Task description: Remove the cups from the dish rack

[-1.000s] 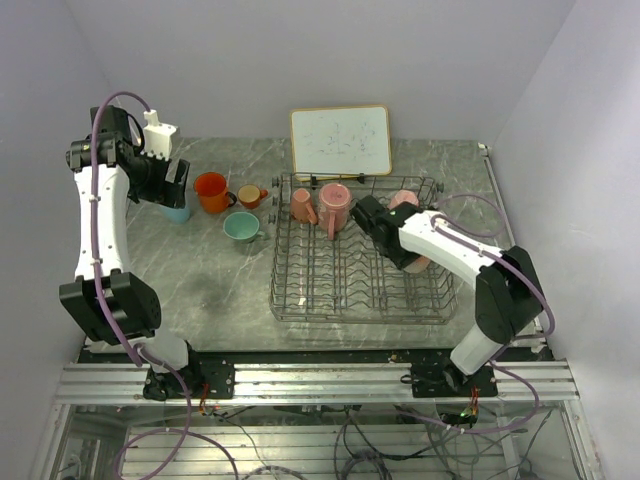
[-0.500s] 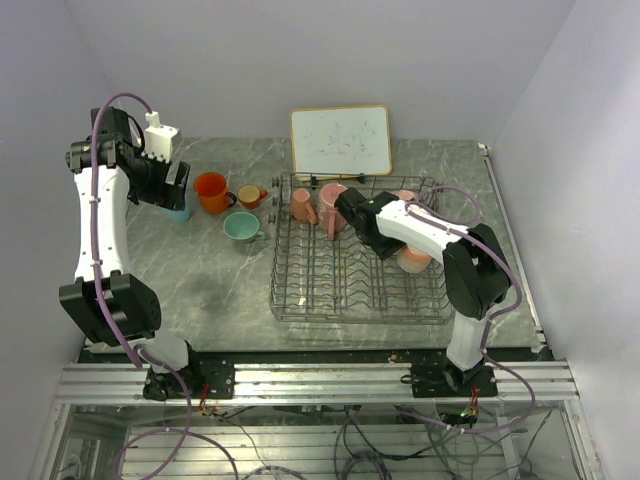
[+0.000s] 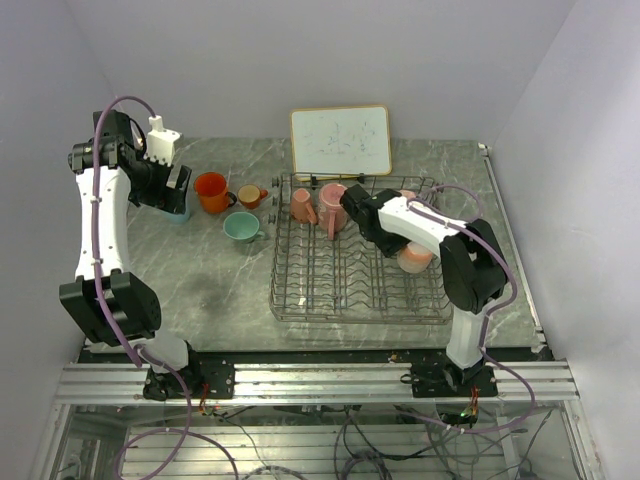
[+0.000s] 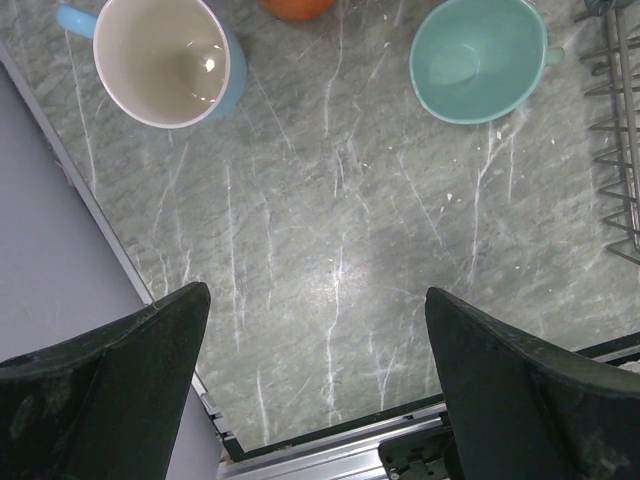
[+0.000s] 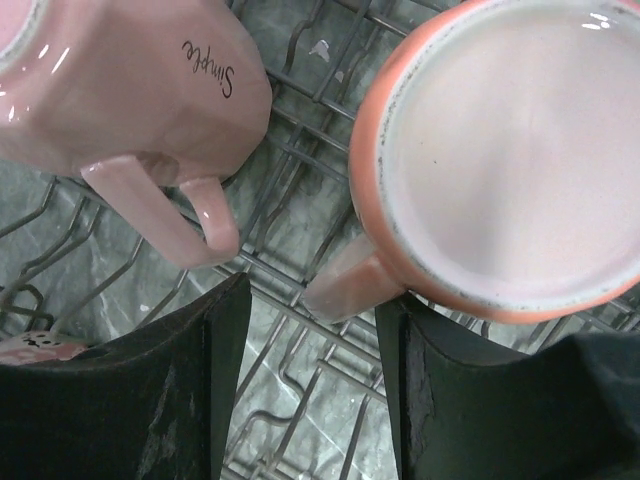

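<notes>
The right hand, half open and empty, should centre on the handle of the peach cup before closing, avoiding the pink cup. The left hand hangs released.

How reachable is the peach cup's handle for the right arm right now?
Likely yes: the right arm's fingers stand apart, with the handle of the peach cup sitting in the gap and only dish rack wire beneath. The pink mug beside it looks clear.
</notes>
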